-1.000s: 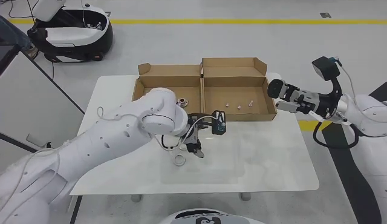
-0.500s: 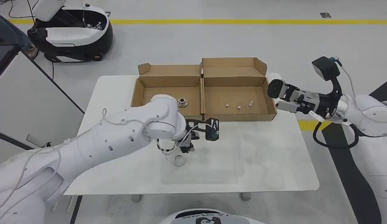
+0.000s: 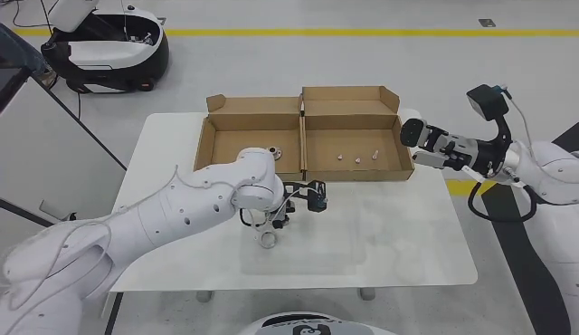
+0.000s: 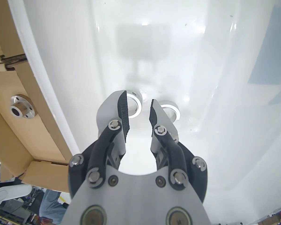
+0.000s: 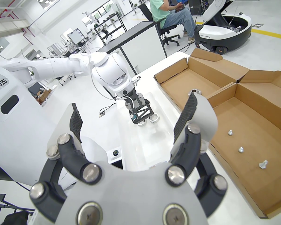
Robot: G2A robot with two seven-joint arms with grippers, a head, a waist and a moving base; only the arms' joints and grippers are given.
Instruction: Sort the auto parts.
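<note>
Two metal rings lie side by side on the white table, near the front wall of the left cardboard box. The left gripper hangs just above them, jaws parted and holding nothing, with one ring showing in the gap. A flanged hub sits in that box, and three small bolts lie in the right box. The right gripper hovers wide open and empty by that box's outer end.
</note>
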